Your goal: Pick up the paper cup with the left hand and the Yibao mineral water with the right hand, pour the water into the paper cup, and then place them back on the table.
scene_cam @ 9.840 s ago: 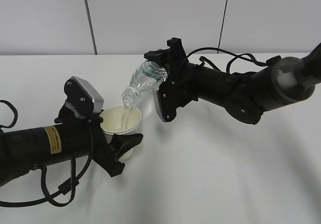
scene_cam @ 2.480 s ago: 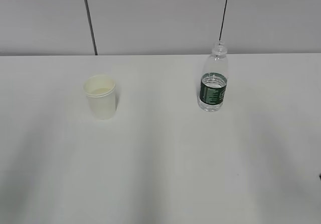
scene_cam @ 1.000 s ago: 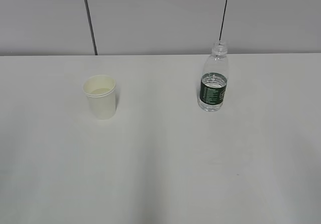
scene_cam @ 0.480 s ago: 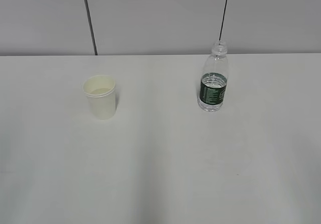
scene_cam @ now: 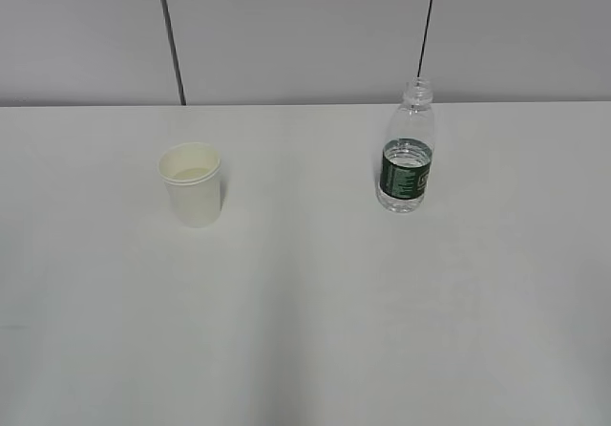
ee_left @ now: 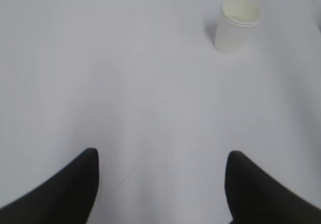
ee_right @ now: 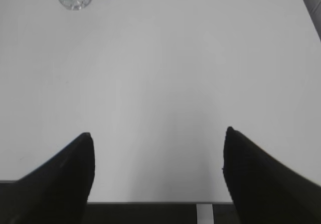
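White and matte, the table fills most of the exterior view, with a pale grey panelled wall along the top of the frame. Left of centre stands the paper cup, upright, with a little liquid showing inside it. Right of centre, well apart from the cup, the Yibao mineral water stands upright and capless, its dark green label around the middle. Neither arm appears in this view.

From the left wrist view, the left hand sits at the bottom of the frame with its two black fingers spread wide and nothing between them; the cup is in the upper right, far from them. The right wrist view shows the right hand likewise spread and holding nothing, near the table's front edge, with the bottle's base at the upper left.
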### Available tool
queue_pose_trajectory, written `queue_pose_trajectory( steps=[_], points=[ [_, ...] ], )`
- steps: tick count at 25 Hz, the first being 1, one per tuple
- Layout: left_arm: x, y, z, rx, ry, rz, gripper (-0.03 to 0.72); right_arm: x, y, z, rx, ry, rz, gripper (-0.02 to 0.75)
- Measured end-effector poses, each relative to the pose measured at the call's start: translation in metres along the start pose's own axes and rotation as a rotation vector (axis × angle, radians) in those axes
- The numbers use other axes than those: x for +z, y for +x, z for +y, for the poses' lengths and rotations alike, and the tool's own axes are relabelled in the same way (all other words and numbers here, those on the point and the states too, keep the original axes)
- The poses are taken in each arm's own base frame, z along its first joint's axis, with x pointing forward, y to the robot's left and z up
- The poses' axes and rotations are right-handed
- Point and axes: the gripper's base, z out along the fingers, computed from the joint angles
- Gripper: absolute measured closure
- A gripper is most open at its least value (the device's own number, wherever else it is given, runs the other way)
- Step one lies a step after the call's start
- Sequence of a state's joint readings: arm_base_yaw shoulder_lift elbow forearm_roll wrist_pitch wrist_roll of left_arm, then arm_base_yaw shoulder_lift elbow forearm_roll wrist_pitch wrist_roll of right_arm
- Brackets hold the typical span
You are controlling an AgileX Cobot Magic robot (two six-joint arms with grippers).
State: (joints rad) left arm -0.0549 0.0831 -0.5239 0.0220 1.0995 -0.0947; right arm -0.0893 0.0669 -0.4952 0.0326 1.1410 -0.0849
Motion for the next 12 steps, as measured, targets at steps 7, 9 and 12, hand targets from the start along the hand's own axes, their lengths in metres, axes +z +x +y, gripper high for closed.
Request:
queue_pose_trajectory(
  steps=[7, 9, 12],
  points=[
    [-0.012, 0.009, 0.001, -0.015, -0.015, -0.093, 0.21, -0.009, 0.007, 0.001, -0.002, 0.006, -0.081, 0.151],
    [-0.013, 0.009, 0.001, -0.016, -0.016, -0.096, 0.21, -0.01, 0.008, 0.001, -0.002, 0.006, -0.085, 0.151],
    [-0.013, 0.01, 0.001, -0.016, -0.016, -0.096, 0.21, -0.01, 0.008, 0.001, -0.002, 0.006, -0.085, 0.151]
  ],
)
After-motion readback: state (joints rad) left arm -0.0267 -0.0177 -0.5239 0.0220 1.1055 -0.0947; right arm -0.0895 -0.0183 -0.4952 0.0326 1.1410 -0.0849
